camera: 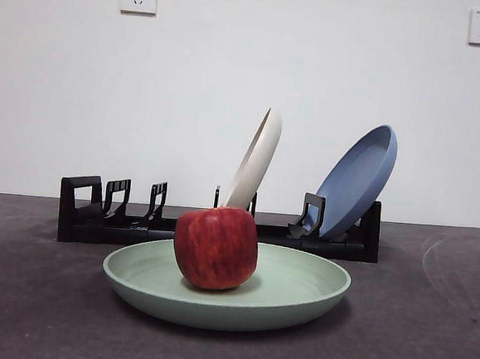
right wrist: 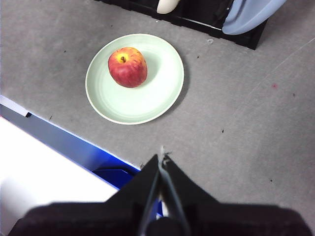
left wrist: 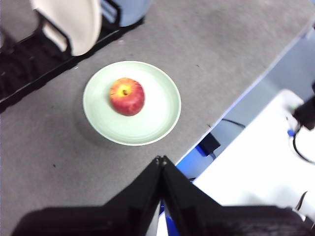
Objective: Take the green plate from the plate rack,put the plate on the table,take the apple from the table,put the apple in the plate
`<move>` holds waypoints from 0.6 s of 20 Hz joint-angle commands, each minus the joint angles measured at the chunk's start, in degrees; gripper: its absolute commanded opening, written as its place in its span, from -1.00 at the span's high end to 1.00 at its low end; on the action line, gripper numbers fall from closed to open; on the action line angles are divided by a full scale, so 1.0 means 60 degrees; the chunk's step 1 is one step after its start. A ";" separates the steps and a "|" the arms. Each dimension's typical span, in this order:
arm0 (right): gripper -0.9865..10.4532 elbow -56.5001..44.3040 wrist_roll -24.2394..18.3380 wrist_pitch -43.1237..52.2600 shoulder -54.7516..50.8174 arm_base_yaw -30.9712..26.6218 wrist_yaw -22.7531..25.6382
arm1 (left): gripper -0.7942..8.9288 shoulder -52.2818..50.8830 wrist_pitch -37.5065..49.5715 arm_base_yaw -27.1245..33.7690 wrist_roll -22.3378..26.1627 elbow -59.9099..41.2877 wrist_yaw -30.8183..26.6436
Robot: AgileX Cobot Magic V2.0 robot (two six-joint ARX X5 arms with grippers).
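Observation:
The green plate (camera: pixel 297 296) lies flat on the dark grey table (camera: pixel 30 313), in front of the black plate rack (camera: pixel 87 217). The red apple (camera: pixel 216 247) sits in the plate, left of its centre. The left wrist view shows the plate (left wrist: pixel 152 123) and the apple (left wrist: pixel 127 96) from above; so does the right wrist view, with plate (right wrist: pixel 152 93) and apple (right wrist: pixel 127 67). My left gripper (left wrist: pixel 161 160) is shut and empty, high above the table edge. My right gripper (right wrist: pixel 161 157) is shut and empty, also high and drawn back. Neither shows in the front view.
A cream-white plate (camera: pixel 256 160) and a blue plate (camera: pixel 358 180) lean in the rack. The rack's left slots stand empty. The table's front edge (left wrist: pixel 236 103) drops off to a blue and white area beside it.

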 commanded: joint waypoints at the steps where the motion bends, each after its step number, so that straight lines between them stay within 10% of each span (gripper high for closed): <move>1: 0.82 -0.0066 0.0076 -0.0222 0.0018 0.0004 0.0047 | 0.84 -0.0055 0.0302 0.1253 0.0084 -0.0076 0.0357; 5: 0.82 -0.0066 0.0076 -0.0226 0.0022 0.0004 0.0047 | 0.84 -0.0353 0.2288 0.3166 0.0627 -0.0594 0.0171; 12: 0.82 -0.0066 0.0073 -0.0222 0.0022 0.0004 0.0047 | 0.84 -0.2805 1.1187 0.5563 0.2448 -0.6426 0.1843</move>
